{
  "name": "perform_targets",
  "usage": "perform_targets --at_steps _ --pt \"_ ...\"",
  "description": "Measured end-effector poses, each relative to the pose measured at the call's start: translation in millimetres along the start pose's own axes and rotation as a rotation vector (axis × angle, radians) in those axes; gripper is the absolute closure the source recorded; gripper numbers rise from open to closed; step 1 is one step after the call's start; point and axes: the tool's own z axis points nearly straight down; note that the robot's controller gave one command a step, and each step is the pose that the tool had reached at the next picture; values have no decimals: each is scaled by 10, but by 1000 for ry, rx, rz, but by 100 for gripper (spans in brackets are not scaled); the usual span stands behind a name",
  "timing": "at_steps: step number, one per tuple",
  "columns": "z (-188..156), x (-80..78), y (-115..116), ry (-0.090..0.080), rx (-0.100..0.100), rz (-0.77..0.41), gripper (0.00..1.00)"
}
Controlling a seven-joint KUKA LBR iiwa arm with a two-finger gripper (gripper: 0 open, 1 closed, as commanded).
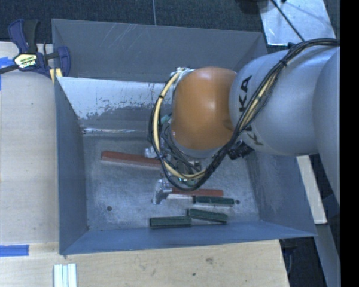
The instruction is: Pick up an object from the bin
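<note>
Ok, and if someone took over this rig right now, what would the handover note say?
Gripper: low over the bin floor, mid-bin, at the left end of a short reddish-brown stick.
Things: a dark green stick lies just in front of that one, two more green sticks lie by the front wall, and a longer reddish-brown stick lies to the left.
Done: nothing lifted; all sticks lie on the floor.
Left: grasp one and lift it out.

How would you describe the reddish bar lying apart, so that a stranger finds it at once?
Look at the grey bin's floor, left of the arm's orange cover. There lies a reddish-brown bar, nearly level. Unlike the green and red bars grouped near the front wall, it lies alone, farther back.
</note>
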Motion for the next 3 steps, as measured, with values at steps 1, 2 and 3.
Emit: perform_targets --at_steps 1,2,3 --pt "-42 -21 -5 -8 -1 2 0" --pt "-28 -45 -1 -10 -2 -2 0" --pt "266 -174 -1 -5 1 -89 0"
